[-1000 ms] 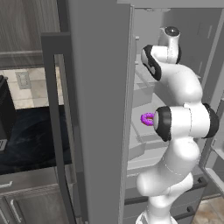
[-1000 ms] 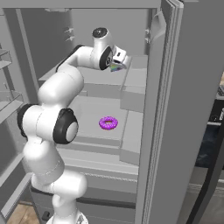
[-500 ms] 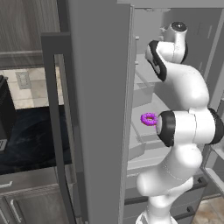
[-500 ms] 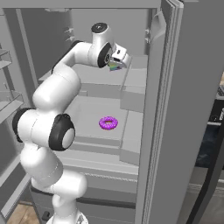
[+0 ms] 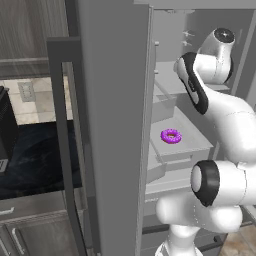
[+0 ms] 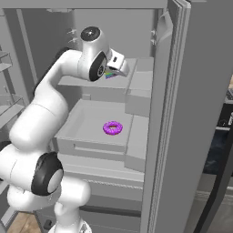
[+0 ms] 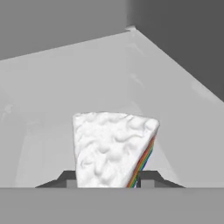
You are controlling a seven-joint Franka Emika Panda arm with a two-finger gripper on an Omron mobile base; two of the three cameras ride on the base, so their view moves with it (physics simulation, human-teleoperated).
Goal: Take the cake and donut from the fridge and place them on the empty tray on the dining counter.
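Two pastries are the targets, and both are inside the open fridge (image 6: 168,113) right now. Its door stands swung wide, which gives the arm (image 6: 41,113) room to reach deep over the shelves. That arm bends up and in toward the upper shelf (image 6: 136,73), wrist turned so the hand comes at the cake from the side.

On the lower shelf (image 5: 192,145) the donut (image 6: 113,128) lies flat, well apart from the hand and untouched; I judge it is left for a second trip.

Up top, the cake (image 7: 114,148) sits between the finger tips, wide end away from the camera, rainbow layers showing along one edge. The gripper (image 7: 107,181) is closed onto the cake, one tip against each side, a hold that suits lifting it off the shelf without crushing the icing.
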